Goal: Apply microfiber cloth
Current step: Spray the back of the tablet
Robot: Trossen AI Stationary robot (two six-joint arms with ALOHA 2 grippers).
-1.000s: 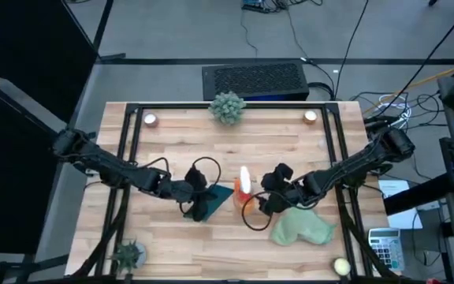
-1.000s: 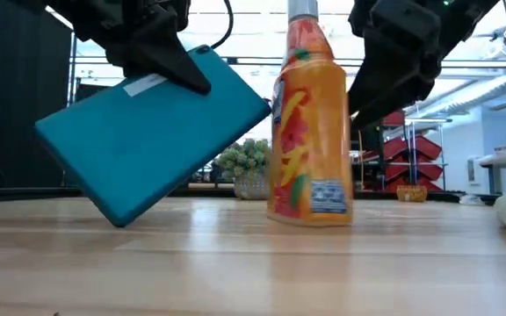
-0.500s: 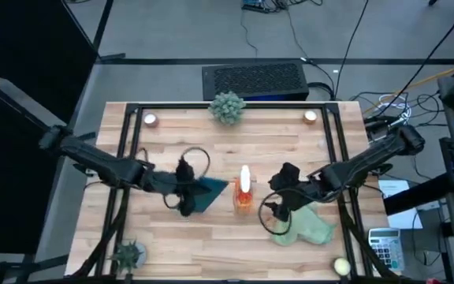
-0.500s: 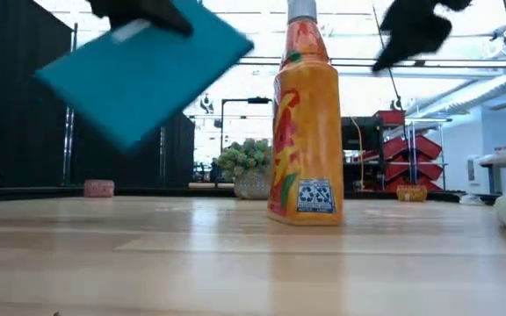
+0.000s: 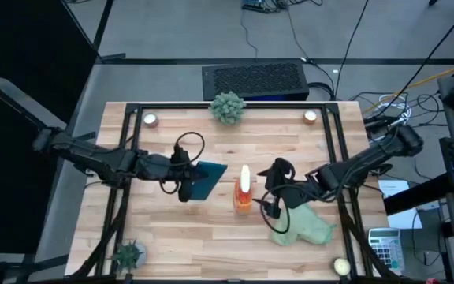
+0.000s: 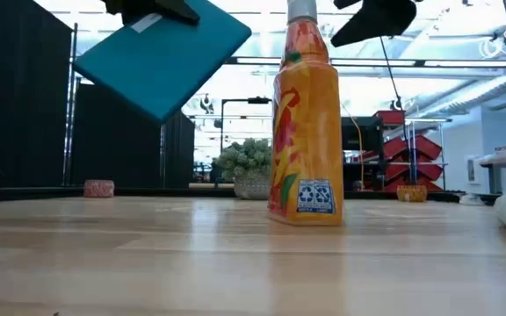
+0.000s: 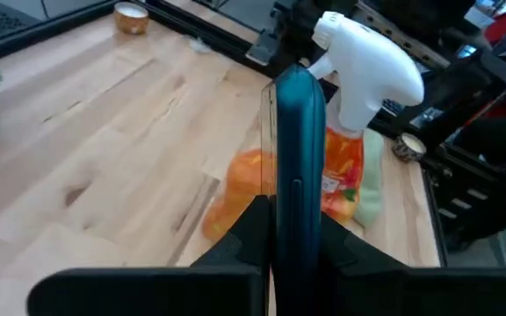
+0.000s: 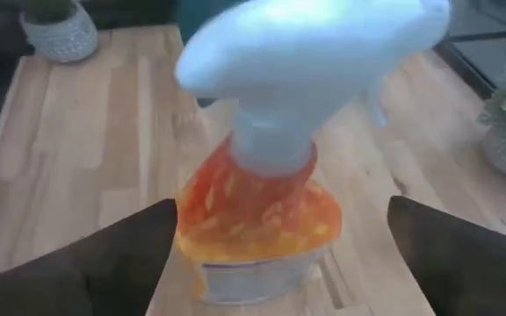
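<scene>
Left gripper point(image 5: 186, 180) clamped on teal tablet point(image 5: 205, 180), held off table (tilted, left of centre frame). Right gripper point(image 5: 268, 195) fingers spread, facing orange spray bottle point(image 5: 244, 192) at centre. Microfiber cloth point(image 5: 304, 227) rumpled lower right, beside right arm.

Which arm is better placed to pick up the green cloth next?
Probably the right: its open gripper hangs close to the cloth, while the left gripper is holding the tablet in the air.
</scene>
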